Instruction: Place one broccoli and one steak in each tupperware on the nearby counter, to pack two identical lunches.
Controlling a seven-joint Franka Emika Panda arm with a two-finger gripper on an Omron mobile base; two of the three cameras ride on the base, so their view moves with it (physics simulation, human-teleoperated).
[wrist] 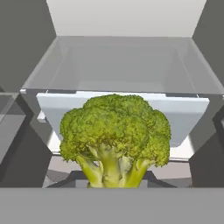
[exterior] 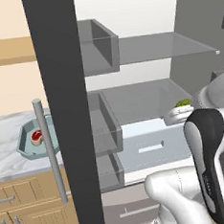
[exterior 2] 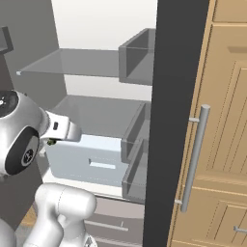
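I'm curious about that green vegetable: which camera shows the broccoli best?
The hand view: the broccoli sits large and centred, florets and stalk clear. In the left base view it is a small green tuft beside the arm; in the right base view, a dark speck under the wrist.

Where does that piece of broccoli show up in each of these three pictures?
Left base view: the broccoli is at the right, small, just above the robot's dark forearm, in front of the fridge shelf.
Right base view: only a dark green sliver at the left, under the white end effector.
Hand view: large and central, low in the picture.
Shared landmark: the pale fridge drawer behind it.
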